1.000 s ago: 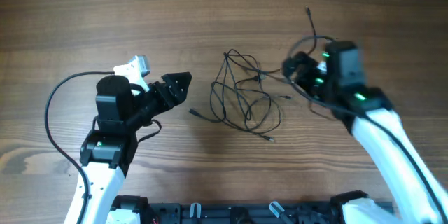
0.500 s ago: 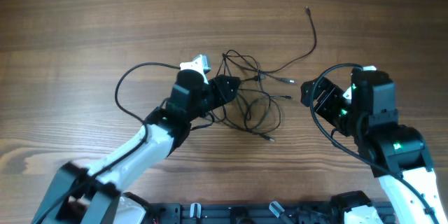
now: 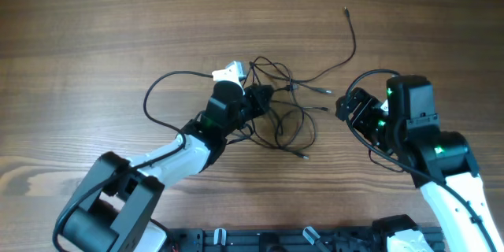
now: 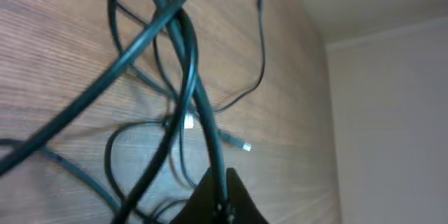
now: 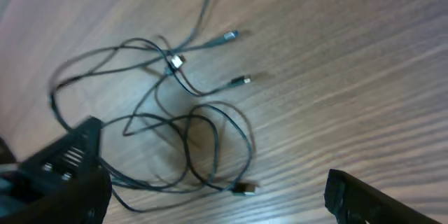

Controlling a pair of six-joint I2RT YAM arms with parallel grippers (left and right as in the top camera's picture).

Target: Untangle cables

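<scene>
The cables are tangled at the centre of the desk, with one long strand stretched toward one o'clock. The tangle's nine-o'clock edge is pinched by the left fingers. The right fingers, at three o'clock, are spread wide.

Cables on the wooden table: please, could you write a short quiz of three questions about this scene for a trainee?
1. True or false: the right tool is open and holds no cables.
2. Which tool is shut on the cables? A) left tool B) right tool C) neither
3. In the overhead view, toward which corner of the picture does the long loose strand run?
Key: 1 true; 2 A; 3 upper right.
</scene>
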